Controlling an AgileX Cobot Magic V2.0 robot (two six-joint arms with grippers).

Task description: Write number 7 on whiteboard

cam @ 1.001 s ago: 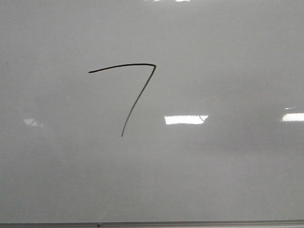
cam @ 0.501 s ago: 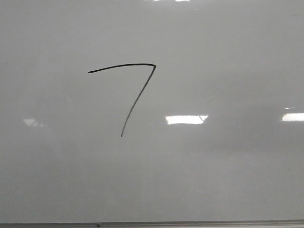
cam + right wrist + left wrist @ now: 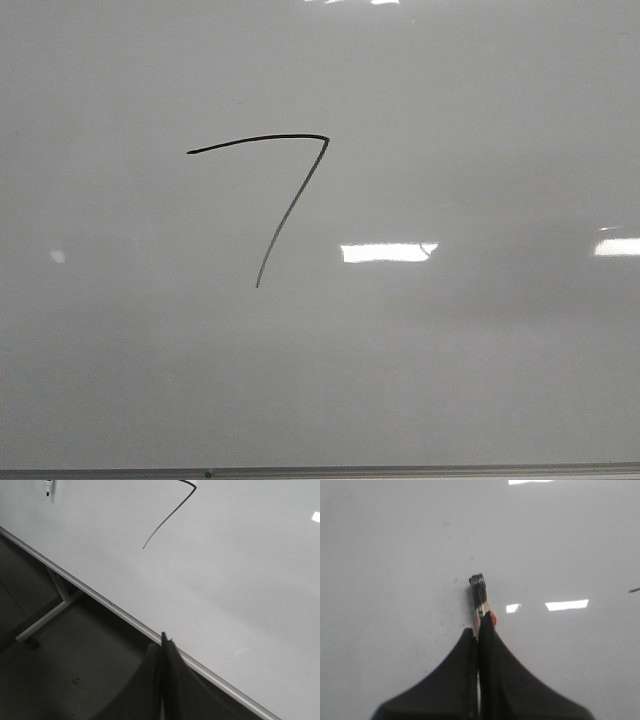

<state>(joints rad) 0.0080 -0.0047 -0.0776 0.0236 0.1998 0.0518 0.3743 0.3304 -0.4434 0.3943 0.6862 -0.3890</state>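
A number 7 [image 3: 275,195] is drawn in thin black line on the whiteboard [image 3: 480,120], left of centre in the front view, its slightly curved top stroke joined at the right end to a long slanting down-stroke. Bright glare patches [image 3: 388,252] are seen on the glossy surface to the right of the figure, and the board's grey frame edge [image 3: 400,470] is seen along the bottom. No arm is seen in the front view.

In the left wrist view, the left claw [image 3: 481,630] is clenched on a marker [image 3: 479,592], whose dark end is pointed at the board. In the right wrist view, the right claw [image 3: 165,645] is pressed together with nothing between its fingers, just beside the frame edge; the down-stroke is seen well apart from it, and the floor [image 3: 60,670] and a white stand leg [image 3: 47,615] are seen beyond the edge.
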